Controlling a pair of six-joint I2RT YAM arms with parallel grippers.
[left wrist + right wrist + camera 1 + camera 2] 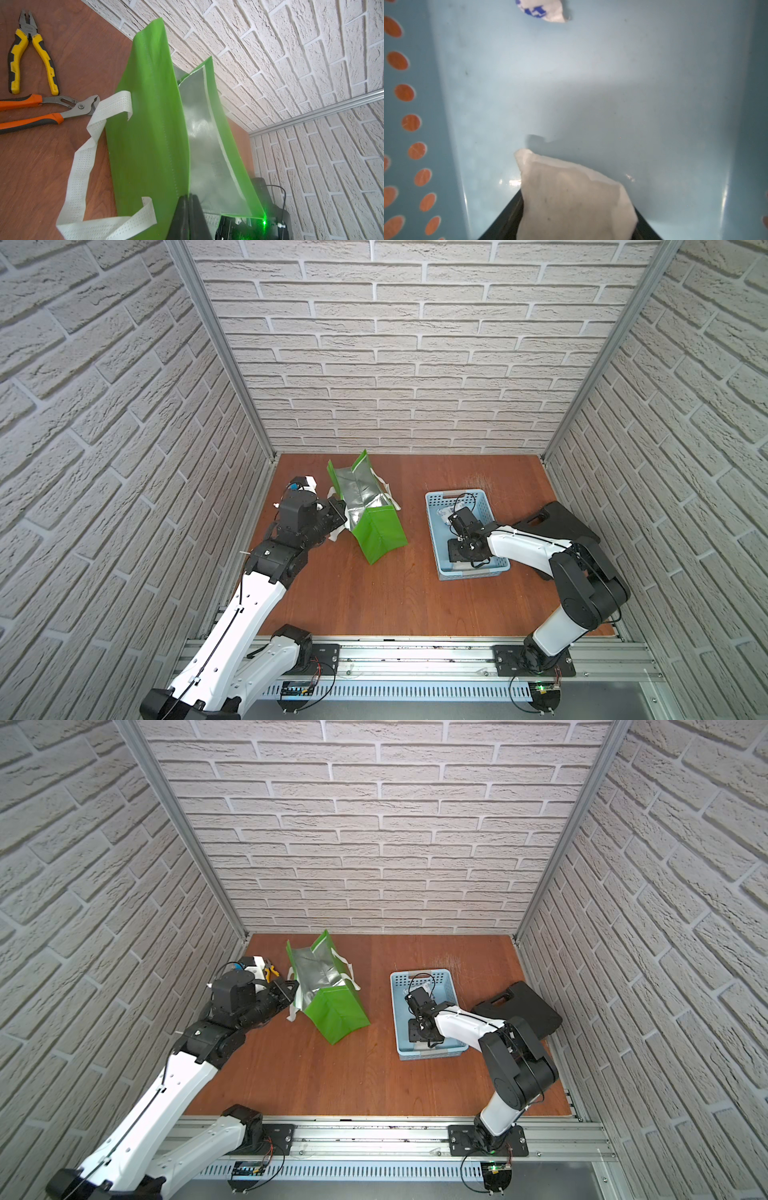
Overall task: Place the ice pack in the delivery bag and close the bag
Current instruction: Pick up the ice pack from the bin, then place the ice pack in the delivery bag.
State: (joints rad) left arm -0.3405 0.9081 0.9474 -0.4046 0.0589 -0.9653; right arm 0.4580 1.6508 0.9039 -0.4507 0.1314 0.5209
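Upper left of the left wrist view: yellow pliers and orange pliers lie beside the bag's white strap, obstructing nothing.

Left of centre in a top view: the left gripper is pinched tight on one wall of the delivery bag, keeping its foil mouth open. If that thin wall slips, the mouth would likely sag.

Right of centre, inside the blue basket: the right gripper is still closing around the ice pack. The soft pouch may slide out on lifting. The basket wall stands between pack and bag.

Far right: a black case lies well clear.
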